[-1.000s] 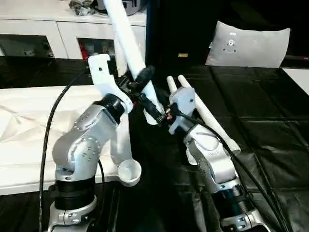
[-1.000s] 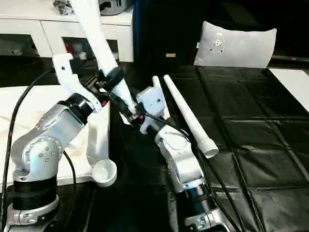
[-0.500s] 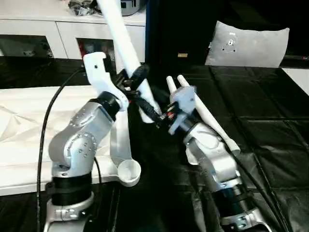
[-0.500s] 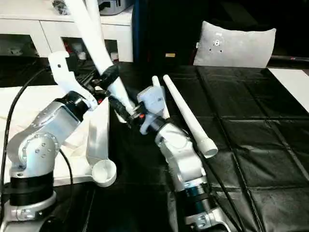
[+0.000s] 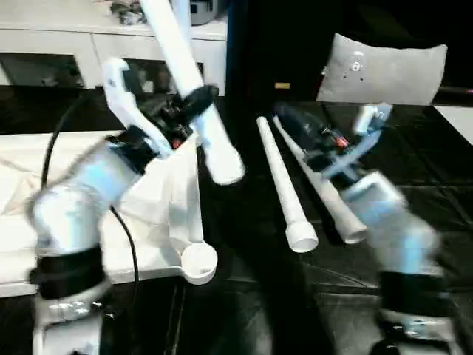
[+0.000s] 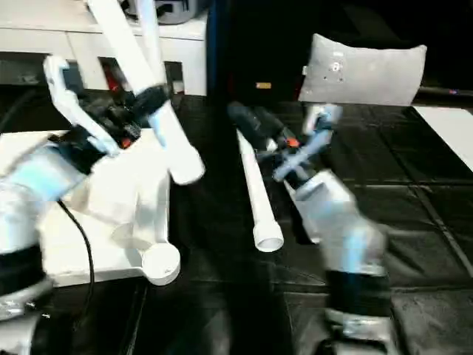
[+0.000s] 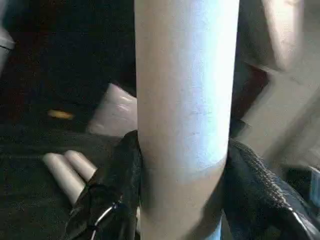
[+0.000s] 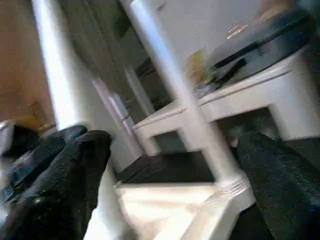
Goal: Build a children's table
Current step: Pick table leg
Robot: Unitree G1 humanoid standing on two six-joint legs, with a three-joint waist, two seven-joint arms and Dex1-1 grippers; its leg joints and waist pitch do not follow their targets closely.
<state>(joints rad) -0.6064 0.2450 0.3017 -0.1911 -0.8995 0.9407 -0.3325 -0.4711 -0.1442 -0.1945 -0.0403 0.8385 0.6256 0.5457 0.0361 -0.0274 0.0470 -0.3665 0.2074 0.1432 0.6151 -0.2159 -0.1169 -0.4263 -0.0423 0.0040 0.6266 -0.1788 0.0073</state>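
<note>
The white tabletop (image 5: 166, 222) lies on the left with a round corner socket (image 5: 198, 263) at its near corner. One white leg (image 6: 148, 29) stands upright at its far side. My left gripper (image 5: 188, 103) is shut on another leg (image 5: 214, 144), held tilted above the tabletop's right edge with its wide end free. In the left wrist view that leg (image 7: 185, 100) sits between both fingers (image 7: 117, 190). Two more legs (image 5: 284, 188) lie side by side on the black table. My right gripper (image 5: 299, 127) hovers over their far ends, open, its fingers (image 8: 65, 170) wide apart and holding nothing.
A grey-white pillow-like bag (image 5: 384, 70) stands at the back right. White cabinets (image 5: 66, 44) run along the back left. A flat white board (image 5: 458, 115) shows at the right edge. Black sheeting (image 5: 414, 148) covers the table on the right.
My right gripper has let go of the tilted leg's lower end, opened and swung right over the lying legs. The left arm has shifted left with the leg.
</note>
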